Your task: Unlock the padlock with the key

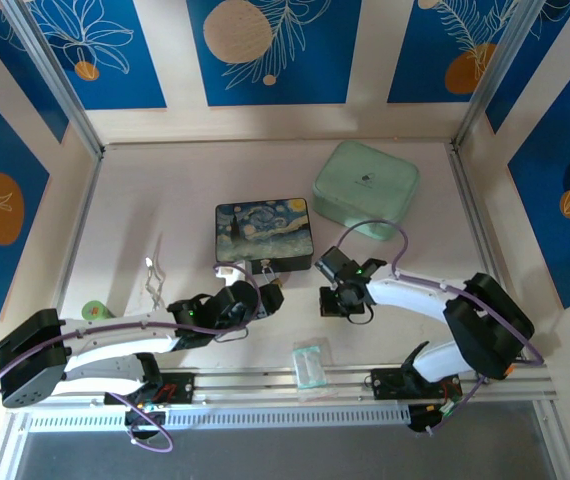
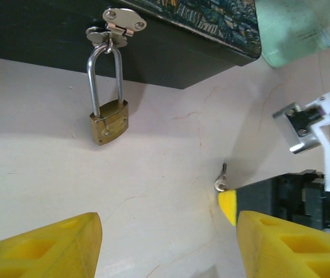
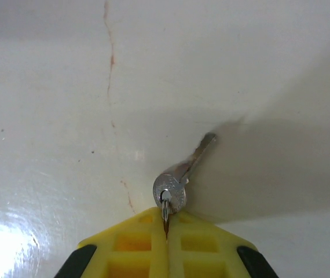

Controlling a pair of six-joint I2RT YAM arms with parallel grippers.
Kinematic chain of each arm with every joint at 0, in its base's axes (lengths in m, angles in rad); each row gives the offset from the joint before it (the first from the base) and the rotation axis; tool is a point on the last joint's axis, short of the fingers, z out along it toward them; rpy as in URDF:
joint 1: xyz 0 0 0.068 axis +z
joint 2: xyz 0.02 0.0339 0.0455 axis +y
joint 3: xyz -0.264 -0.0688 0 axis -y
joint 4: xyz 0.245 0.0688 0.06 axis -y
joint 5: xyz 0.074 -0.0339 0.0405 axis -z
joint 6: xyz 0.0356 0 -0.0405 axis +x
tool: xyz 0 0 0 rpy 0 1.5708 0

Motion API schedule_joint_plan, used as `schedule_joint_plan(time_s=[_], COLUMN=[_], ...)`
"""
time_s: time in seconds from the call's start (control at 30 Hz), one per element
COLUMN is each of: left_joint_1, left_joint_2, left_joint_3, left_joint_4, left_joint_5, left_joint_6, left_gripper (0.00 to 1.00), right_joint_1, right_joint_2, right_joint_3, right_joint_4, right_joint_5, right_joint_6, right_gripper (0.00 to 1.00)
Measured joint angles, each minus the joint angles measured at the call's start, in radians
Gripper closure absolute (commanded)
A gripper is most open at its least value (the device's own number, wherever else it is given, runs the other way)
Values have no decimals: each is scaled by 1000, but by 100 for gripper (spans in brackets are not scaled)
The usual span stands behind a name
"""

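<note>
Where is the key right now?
In the right wrist view, the key is pinched by its head in the shut right gripper, blade pointing away over the table; the padlock is to its left.

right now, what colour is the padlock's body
The padlock body is brass-gold, best seen in the left wrist view.

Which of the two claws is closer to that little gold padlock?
Left. The left gripper sits open just in front of the padlock, which is hooked to the painted box. The right gripper is farther off to the padlock's right, shut on the key.
</note>
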Motion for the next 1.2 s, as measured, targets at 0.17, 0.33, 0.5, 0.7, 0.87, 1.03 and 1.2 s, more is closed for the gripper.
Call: schedule_joint_plan(time_s=[0.17, 0.33, 0.5, 0.7, 0.87, 1.03, 1.2], left_joint_1=[0, 0, 5, 7, 7, 7, 7], left_joint_2=[0, -1, -12, -9, 16, -23, -62], left_joint_3=[0, 0, -8, -164, -251, -249, -249], left_joint_4=[9, 30, 80, 323, 487, 576, 616], left_joint_5=[-3, -3, 19, 65, 64, 42, 26], left_joint_6=[89, 152, 108, -212, -463, -597, -684], left_gripper=[39, 39, 33, 19, 13, 11, 9], right_joint_1=[-47, -70, -64, -37, 15, 72, 116], right_joint_2=[-95, -172, -196, -241, -271, -246, -222], right_joint_3=[-21, -23, -23, -23, -17, 13, 17], right_joint_4=[2, 27, 56, 133, 261, 342, 402], right_joint_5=[-89, -240, -348, -422, -446, -444, -429], right_joint_6=[-112, -193, -221, -187, -121, -96, -73], right_gripper=[100, 100, 100, 100, 100, 100, 100])
